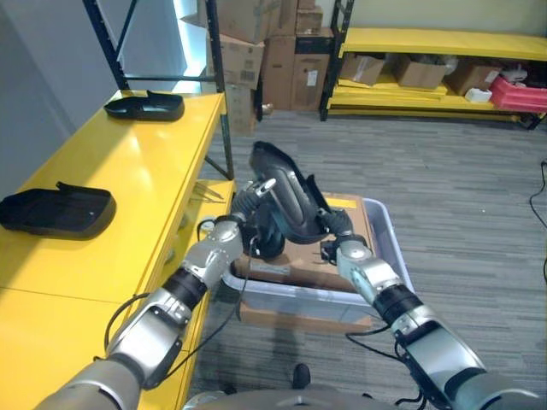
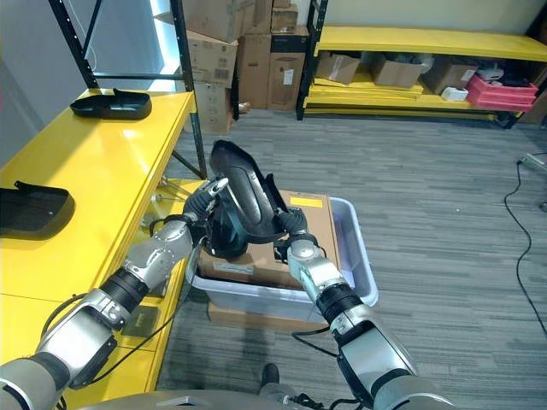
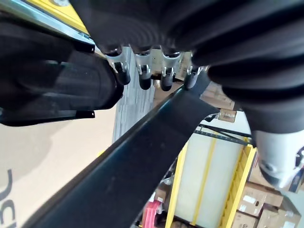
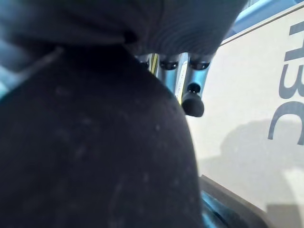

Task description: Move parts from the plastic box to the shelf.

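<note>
Long yellow metal shelf (image 1: 128,171) runs along robot's left; two flat black plastic parts (image 1: 55,211) (image 1: 145,106) lie well apart on it, with bare yellow surface between them and out to the front edge. Pale blue-grey plastic box (image 2: 355,248) sits on a brown cardboard box just beside the shelf's edge, brown cardboard sheet (image 2: 308,224) inside. Curved black plastic part (image 2: 244,201) is held tilted above the box, clear of its rim. Left hand (image 2: 209,201) has fingers spread open at the part's shelf-side edge; right hand (image 2: 292,226) grips the opposite edge, fingers wrapped on it.
</note>
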Motion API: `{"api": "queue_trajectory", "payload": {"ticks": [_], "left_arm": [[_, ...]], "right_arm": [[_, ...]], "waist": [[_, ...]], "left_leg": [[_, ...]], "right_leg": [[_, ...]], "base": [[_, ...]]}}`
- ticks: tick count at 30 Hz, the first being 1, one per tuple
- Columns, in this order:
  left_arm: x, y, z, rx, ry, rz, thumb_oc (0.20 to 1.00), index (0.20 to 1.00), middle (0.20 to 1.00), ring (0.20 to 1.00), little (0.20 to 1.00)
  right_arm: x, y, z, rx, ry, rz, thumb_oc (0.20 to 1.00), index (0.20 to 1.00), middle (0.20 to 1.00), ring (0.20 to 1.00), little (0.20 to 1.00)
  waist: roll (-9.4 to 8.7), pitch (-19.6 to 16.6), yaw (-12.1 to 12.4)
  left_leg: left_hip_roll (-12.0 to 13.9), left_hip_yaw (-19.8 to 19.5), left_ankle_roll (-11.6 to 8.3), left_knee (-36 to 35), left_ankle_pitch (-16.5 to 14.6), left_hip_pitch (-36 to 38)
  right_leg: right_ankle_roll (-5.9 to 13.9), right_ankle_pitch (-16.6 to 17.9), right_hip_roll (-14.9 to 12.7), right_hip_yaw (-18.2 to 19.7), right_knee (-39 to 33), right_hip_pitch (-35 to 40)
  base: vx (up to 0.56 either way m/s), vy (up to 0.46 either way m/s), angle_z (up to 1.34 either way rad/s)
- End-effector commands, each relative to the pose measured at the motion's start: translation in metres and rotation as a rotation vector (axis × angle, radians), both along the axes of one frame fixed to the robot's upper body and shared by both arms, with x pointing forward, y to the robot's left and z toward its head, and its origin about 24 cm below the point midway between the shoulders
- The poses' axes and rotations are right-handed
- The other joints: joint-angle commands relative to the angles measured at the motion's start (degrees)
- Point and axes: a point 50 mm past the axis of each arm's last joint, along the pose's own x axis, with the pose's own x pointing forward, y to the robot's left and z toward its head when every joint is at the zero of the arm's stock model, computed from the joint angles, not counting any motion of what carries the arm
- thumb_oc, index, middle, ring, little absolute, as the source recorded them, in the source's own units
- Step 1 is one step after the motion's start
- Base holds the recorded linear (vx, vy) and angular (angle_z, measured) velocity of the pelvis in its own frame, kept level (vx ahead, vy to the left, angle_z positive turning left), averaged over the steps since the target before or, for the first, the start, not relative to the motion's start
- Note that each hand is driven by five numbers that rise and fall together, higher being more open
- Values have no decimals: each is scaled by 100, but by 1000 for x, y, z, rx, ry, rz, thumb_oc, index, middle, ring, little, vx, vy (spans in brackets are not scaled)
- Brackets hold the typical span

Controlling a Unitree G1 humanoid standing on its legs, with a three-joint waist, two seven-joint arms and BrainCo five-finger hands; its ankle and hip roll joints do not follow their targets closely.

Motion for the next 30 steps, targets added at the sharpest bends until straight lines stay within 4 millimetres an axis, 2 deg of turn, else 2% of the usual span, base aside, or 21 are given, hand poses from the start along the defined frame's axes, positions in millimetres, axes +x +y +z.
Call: {"api": "queue_trajectory", "payload": {"ticks": [1, 7, 10, 16, 22, 26, 30], "left_arm": [[-5, -47, 21, 64, -121, -199, 1000, 1000, 1000, 1000, 1000], [-7, -52, 28, 185, -193, -236, 1000, 1000, 1000, 1000, 1000], [-9, -54, 23, 190, -136, -246, 1000, 1000, 1000, 1000, 1000], [-16, -58, 6, 115, -19, -263, 1000, 1000, 1000, 1000, 1000], [-18, -60, 2, 26, -15, -233, 1000, 1000, 1000, 1000, 1000], [-14, -51, 11, -12, -54, -179, 1000, 1000, 1000, 1000, 1000], [-1, -26, 26, -22, -106, -61, 1000, 1000, 1000, 1000, 1000]], "right_arm": [[19, 23, 35, 18, -156, 87, 200, 200, 200, 200, 200], [17, 32, 33, 27, -154, 112, 200, 200, 200, 200, 200], [16, 42, 33, 24, -151, 140, 200, 200, 200, 200, 200], [16, 56, 32, -52, -154, 191, 200, 200, 200, 200, 200], [14, 70, 29, -7, -117, 177, 200, 200, 200, 200, 200], [11, 57, 18, 30, -79, 79, 200, 200, 200, 200, 200], [16, 27, 32, 73, -155, -48, 200, 200, 200, 200, 200]], "waist": [[66, -342, 124], [73, -355, 130], [80, -363, 147], [101, -389, 203], [115, -381, 238], [131, -367, 269], [142, -325, 284]], "left_leg": [[234, -79, -189, 3, -96, -188], [229, -64, -181, -7, -103, -185], [222, -69, -174, -6, -110, -171], [214, -76, -169, 3, -108, -174], [206, -98, -180, -5, -100, -161], [216, -96, -190, 0, -99, -157], [226, -127, -204, -8, -77, -154]], "right_leg": [[568, -553, -192, -117, 67, 289], [570, -571, -193, -115, 59, 297], [571, -584, -198, -118, 64, 314], [573, -585, -206, -124, 72, 317], [578, -581, -220, -137, 76, 332], [579, -580, -224, -150, 70, 347], [581, -571, -227, -181, 78, 354]], "base": [[0, 0, 0], [0, 0, 0], [0, 0, 0], [0, 0, 0], [0, 0, 0], [0, 0, 0], [0, 0, 0]]}}
